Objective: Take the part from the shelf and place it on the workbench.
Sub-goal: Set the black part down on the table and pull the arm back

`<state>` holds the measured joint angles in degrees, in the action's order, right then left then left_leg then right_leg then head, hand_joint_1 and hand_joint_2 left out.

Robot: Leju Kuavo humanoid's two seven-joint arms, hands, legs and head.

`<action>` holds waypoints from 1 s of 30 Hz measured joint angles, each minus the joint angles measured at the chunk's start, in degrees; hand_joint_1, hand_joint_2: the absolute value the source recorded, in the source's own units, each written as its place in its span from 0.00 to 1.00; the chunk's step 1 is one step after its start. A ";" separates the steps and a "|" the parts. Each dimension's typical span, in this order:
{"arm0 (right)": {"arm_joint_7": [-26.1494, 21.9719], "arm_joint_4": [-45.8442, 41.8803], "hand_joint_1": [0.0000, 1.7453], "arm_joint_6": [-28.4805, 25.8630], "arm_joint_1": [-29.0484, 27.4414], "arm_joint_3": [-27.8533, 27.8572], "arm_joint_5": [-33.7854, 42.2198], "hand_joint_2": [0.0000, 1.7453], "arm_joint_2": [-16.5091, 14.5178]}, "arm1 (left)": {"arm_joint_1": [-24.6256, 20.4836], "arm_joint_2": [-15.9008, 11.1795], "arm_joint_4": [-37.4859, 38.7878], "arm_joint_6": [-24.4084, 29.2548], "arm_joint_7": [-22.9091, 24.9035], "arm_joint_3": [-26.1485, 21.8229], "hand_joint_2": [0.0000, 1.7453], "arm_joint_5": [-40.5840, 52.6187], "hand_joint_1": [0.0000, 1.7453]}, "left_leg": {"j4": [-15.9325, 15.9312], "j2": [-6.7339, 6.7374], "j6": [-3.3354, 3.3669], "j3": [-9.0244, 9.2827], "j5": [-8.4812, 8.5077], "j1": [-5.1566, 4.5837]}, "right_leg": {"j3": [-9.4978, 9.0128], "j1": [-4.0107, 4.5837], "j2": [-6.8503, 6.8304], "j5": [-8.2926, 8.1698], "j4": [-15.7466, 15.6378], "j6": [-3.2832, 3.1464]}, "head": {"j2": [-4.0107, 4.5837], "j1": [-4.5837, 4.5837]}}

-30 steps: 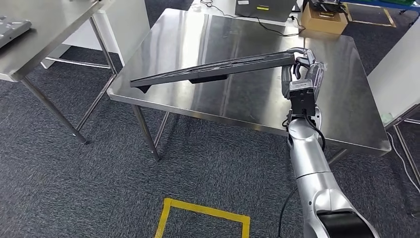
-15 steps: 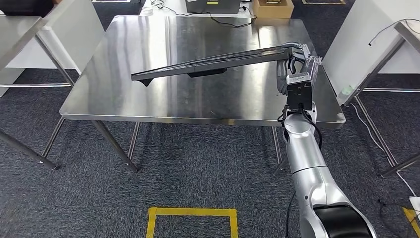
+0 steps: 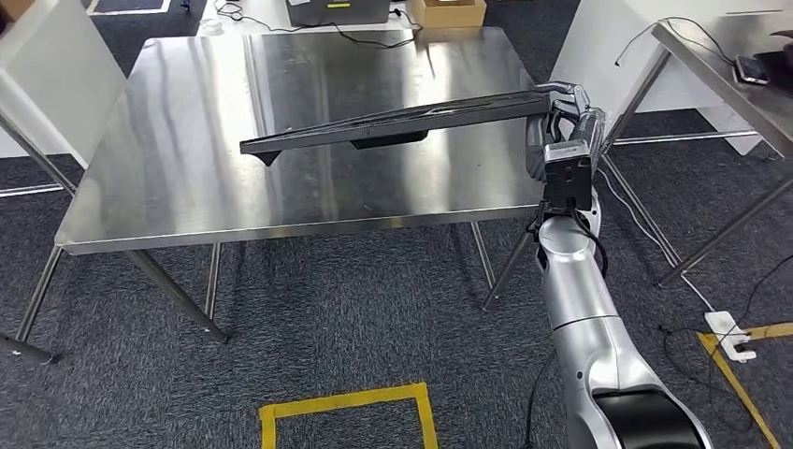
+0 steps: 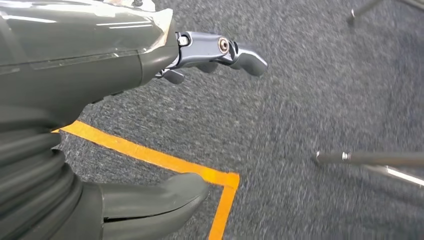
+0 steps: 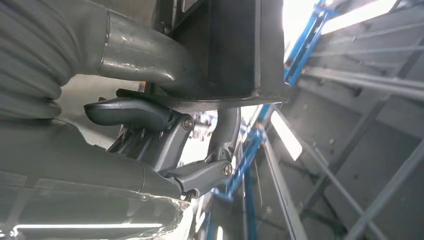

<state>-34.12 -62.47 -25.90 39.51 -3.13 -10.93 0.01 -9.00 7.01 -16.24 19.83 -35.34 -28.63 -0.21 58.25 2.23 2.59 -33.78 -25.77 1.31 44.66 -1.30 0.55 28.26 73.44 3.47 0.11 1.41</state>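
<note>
A long, flat black part hangs level above the steel workbench, stretching from the bench's right edge toward its middle. My right hand grips the part's right end, beside the bench's right edge. In the right wrist view the dark end of the part sits clamped between the thumb and the fingers. My left hand hangs over the carpet with its fingers apart and nothing in it.
A grey box and a cardboard box stand at the bench's far edge, with cables. Another steel table is at the right, white panels at both sides. Yellow tape marks the carpet, and a power strip lies right.
The whole picture has swung, so the camera has turned: the bench has slid left and now lies left of centre. My right hand still holds the part over it the same way.
</note>
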 joint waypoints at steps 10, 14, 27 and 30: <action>-1.06 0.31 1.00 -1.77 0.24 -0.14 -1.44 1.00 0.26 | -0.18 0.07 0.00 -0.07 0.00 -0.01 1.00 -0.01 0.00 | 2.79 -0.16 -2.73 -0.88 -2.55 0.16 | -9.24 -0.85 -0.81 -5.09 -16.12 -1.33 | 0.00 -0.36; -1.36 0.86 1.00 -1.61 0.15 -0.71 -1.83 1.00 0.17 | 0.13 -0.03 0.07 -0.21 0.00 -0.09 1.00 0.02 0.00 | 16.30 -2.36 -2.91 -7.96 -8.22 0.26 | -9.32 -0.45 -0.21 -5.00 -16.12 -2.48 | 0.00 -0.57; -1.38 1.36 1.00 -0.43 0.13 -1.50 -2.53 1.00 1.22 | 0.03 0.14 0.09 -0.07 0.00 -0.55 1.00 0.15 0.00 | 1.47 -2.86 -1.95 -1.88 0.21 -0.39 | -8.88 0.47 1.06 -4.77 -15.49 -1.26 | 0.00 -0.19; -1.38 1.61 1.00 -0.13 0.27 -1.71 -2.49 1.00 1.40 | 0.02 0.14 0.09 -0.10 0.00 -0.57 1.00 0.15 0.00 | 1.49 -2.86 -1.78 -1.93 0.23 -0.51 | -8.92 0.38 1.06 -4.89 -15.64 -1.06 | 0.00 -0.19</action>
<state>-35.50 -60.86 -26.04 39.78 -4.84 -13.42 1.40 -8.98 7.15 -16.15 19.73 -35.34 -29.20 -0.07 59.74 -0.64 0.81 -35.71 -25.54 0.81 35.74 -0.93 1.61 23.37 57.80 2.41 0.11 1.22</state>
